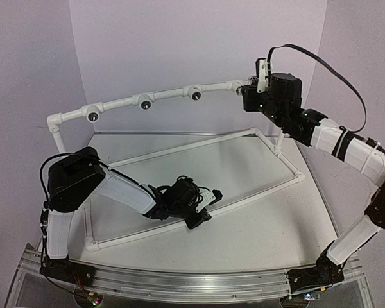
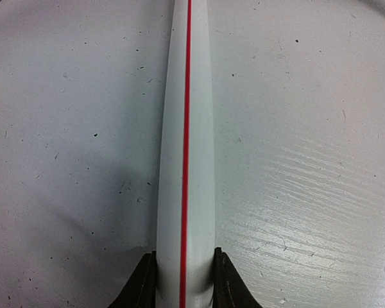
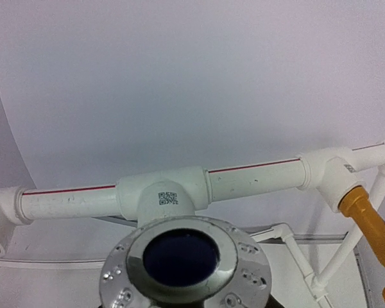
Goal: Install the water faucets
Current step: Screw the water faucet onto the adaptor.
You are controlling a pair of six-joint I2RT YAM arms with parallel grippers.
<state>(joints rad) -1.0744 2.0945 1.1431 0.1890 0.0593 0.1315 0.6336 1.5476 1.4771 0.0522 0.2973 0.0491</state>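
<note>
A yellow-orange water faucet [image 3: 367,226] hangs from a white elbow fitting [image 3: 330,176] at the right edge of the right wrist view. It does not show in the top view. My right gripper [image 1: 247,90] is raised at the right end of the pipe frame's top rail [image 1: 170,95]. Its fingers are hidden in the right wrist view, where a chrome faucet handle with a dark centre [image 3: 179,260] fills the bottom. My left gripper [image 1: 208,200] [image 2: 185,253] is shut on the frame's low front pipe [image 2: 186,128], white with a red stripe, one black finger [image 2: 144,279] on each side.
Three round dark sockets [image 1: 145,102] sit along the top rail. The frame's base pipes [image 1: 256,196] lie on the white table. Lilac walls close in behind and at both sides. A black cable [image 1: 333,70] loops above the right arm. An aluminium rail [image 1: 179,282] runs along the near edge.
</note>
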